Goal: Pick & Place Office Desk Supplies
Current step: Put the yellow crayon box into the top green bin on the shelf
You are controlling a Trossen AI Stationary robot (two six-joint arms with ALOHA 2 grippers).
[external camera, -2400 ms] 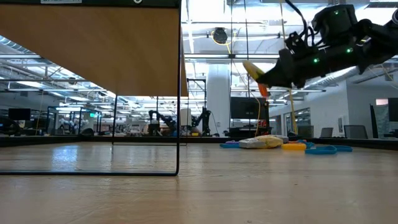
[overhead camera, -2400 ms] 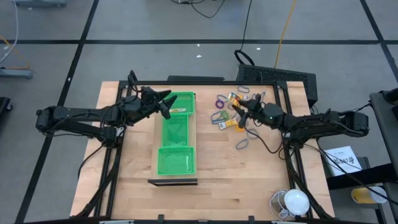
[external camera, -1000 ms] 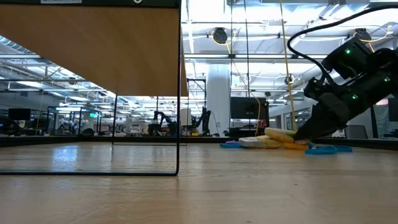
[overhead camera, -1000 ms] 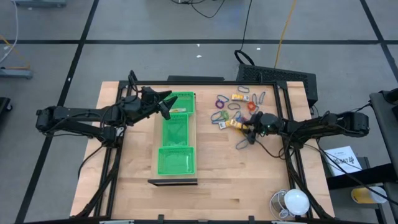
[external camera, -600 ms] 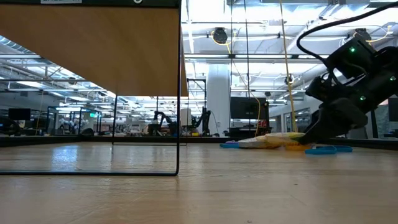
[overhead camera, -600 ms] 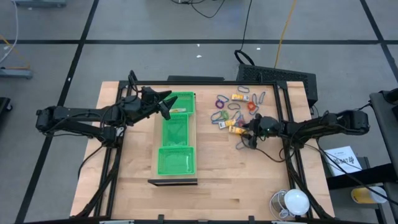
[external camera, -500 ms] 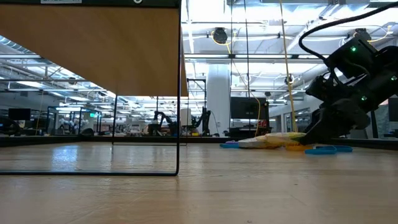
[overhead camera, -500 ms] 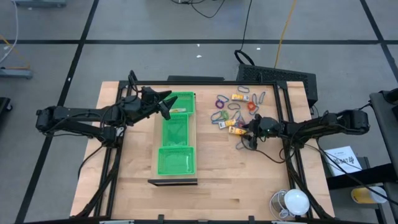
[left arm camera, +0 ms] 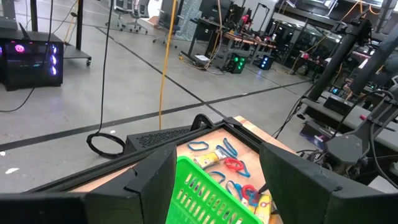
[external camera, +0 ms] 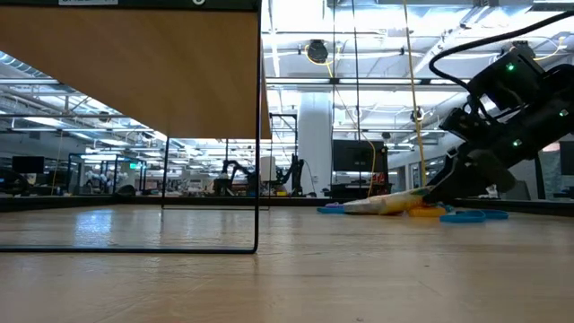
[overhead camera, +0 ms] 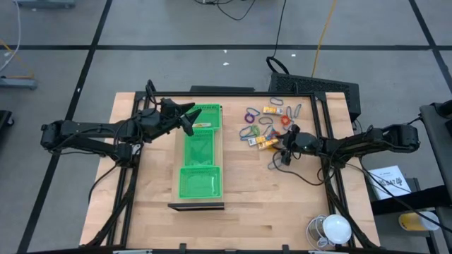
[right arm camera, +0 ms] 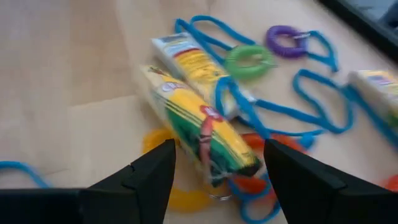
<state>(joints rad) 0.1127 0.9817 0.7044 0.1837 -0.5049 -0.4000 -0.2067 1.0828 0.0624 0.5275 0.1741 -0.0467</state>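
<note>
Here the right claw (overhead camera: 284, 144) hangs wide and empty over the yellow packet (right arm camera: 202, 140); left claw (overhead camera: 189, 115) wide too.

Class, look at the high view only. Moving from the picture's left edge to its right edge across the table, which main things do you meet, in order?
Left gripper → green tray → scattered desk supplies → right gripper.
</note>
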